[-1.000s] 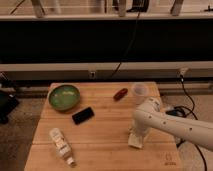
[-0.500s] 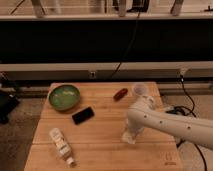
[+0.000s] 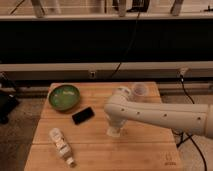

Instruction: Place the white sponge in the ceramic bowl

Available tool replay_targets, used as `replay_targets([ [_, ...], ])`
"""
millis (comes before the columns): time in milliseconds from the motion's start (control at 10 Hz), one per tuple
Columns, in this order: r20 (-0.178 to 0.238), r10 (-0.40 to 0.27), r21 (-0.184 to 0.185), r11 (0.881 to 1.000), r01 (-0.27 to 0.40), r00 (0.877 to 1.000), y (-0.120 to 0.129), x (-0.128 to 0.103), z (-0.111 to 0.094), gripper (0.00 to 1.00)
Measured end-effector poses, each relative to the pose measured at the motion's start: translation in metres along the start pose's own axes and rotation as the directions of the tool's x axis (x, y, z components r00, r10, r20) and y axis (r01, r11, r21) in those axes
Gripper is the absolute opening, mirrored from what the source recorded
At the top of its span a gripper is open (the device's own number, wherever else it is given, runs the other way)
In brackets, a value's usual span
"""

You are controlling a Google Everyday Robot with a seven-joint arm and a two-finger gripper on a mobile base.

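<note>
The green ceramic bowl (image 3: 64, 96) sits at the far left of the wooden table (image 3: 145, 150). My white arm reaches in from the right, and the gripper (image 3: 114, 131) points down at the table's middle, right of the bowl and well apart from it. A pale shape sits right under the gripper. I cannot tell whether it is the white sponge or part of the gripper. No separate sponge shows elsewhere on the table.
A black flat phone-like object (image 3: 83, 115) lies between the bowl and the gripper. A white labelled bottle (image 3: 61, 145) lies on its side at the front left. A translucent pale cup (image 3: 139, 90) stands at the back right, behind the arm. Cables hang behind the table.
The arm has swung left, carrying the gripper from the table's right-middle toward its centre, nearer the black object and bowl. The small red object at the back is now hidden by the arm.
</note>
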Motion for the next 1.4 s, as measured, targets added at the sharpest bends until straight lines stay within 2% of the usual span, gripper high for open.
replay_targets([
  [200, 0.001, -0.037, -0.004, 0.999, 0.037, 0.999, -0.038, 0.017, -0.006, 0.0],
  [500, 0.009, -0.074, 0.004, 0.997, 0.074, 0.997, -0.087, 0.019, -0.013, 0.0],
  [900, 0.021, -0.121, 0.041, 0.992, 0.12, 0.992, -0.156, 0.016, -0.019, 0.0],
  [1000, 0.021, -0.13, 0.055, 0.99, 0.129, 0.991, -0.172, 0.02, -0.02, 0.0],
  [1200, 0.019, -0.132, 0.075, 0.989, 0.131, 0.991, -0.188, 0.034, -0.021, 0.0],
  [1400, 0.02, -0.142, 0.113, 0.984, 0.139, 0.99, -0.221, 0.045, -0.019, 0.0],
])
